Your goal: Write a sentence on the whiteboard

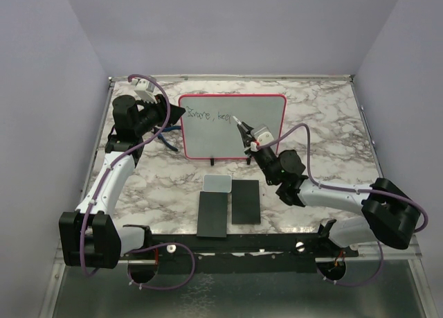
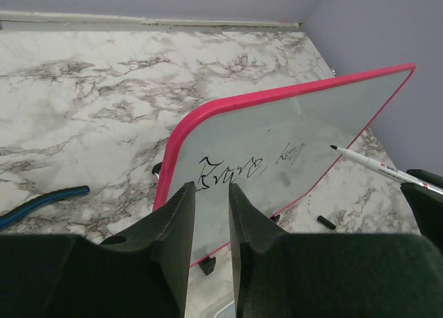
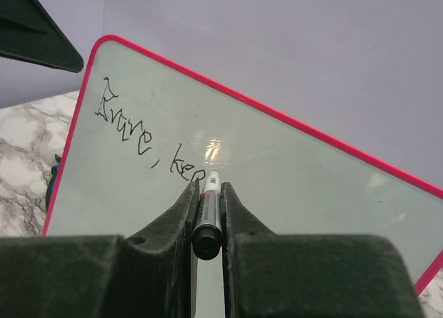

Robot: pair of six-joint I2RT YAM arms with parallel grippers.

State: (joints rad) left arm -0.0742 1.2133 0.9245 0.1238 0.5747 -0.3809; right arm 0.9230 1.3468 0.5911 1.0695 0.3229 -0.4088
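My right hand (image 3: 210, 186) clamps the marker (image 3: 208, 217), tip at the sentence (image 1: 211, 116) on the whiteboard (image 1: 263, 134) standing mid-back on the marble surface (image 1: 332, 117), lilac walls (image 1: 228, 27) around; my left hand (image 2: 211, 193) hovers empty by its left rim.

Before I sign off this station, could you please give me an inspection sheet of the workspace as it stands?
Surface: marble-patterned table, no spills seen.
Job's things: whiteboard upright on its feet; sentence unfinished, roughly "Brave, keep"; marker tip at the last word.
Clutter: left black slab, right black slab and grey-white pad in front of the board; blue-handled pliers on the table.
Grippers: right gripper shut on the marker; left gripper at the board's left edge, holding nothing.
Cables: purple cable along each arm.
Surroundings: lilac walls; nothing else seen.
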